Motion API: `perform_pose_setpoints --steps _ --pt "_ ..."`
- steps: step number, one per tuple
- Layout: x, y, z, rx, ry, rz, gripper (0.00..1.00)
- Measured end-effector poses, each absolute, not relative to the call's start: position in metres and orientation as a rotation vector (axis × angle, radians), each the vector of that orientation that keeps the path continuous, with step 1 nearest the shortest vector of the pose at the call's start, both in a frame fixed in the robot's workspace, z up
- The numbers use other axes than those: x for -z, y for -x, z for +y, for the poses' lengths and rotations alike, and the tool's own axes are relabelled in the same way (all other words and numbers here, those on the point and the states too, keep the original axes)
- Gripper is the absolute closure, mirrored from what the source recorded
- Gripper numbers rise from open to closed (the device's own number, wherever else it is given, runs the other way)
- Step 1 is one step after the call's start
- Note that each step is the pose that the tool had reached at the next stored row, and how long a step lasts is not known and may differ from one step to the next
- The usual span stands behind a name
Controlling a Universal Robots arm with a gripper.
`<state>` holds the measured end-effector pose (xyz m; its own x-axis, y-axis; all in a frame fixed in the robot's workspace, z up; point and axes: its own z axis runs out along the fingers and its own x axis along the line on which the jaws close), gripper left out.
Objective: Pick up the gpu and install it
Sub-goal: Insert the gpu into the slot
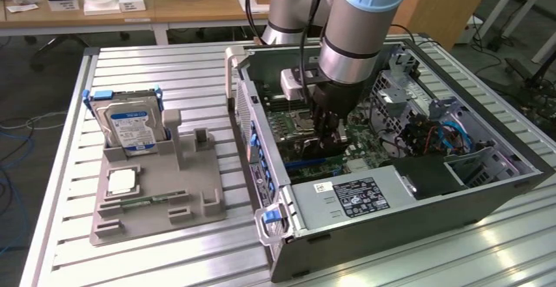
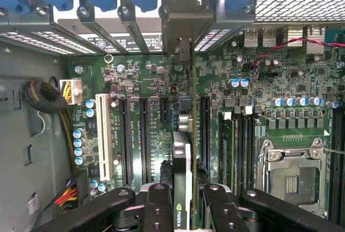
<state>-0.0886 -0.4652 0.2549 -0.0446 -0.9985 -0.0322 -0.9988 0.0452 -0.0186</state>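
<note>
I see the gpu (image 2: 181, 162) edge-on, clamped in my pincer (image 2: 183, 202) (logo facing the wrist camera). It stands above the motherboard (image 2: 269, 91) slots inside the open computer case (image 1: 391, 202), which rests on the tabletop (image 1: 174, 254).

bright, even light fills the exterior view, with white glare on the slatted worktop (image 1: 499, 245). inside the computer case (image 1: 391, 228) shadows deepen; the motherboard (image 2: 161, 81) is lit softly.
</note>
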Motion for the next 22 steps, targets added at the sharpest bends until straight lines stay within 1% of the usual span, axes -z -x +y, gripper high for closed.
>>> perform_pose_setpoints --steps 22 --pt "-0.2526 0.0896 -0.4651 -0.013 2.146 2.245 0.73"
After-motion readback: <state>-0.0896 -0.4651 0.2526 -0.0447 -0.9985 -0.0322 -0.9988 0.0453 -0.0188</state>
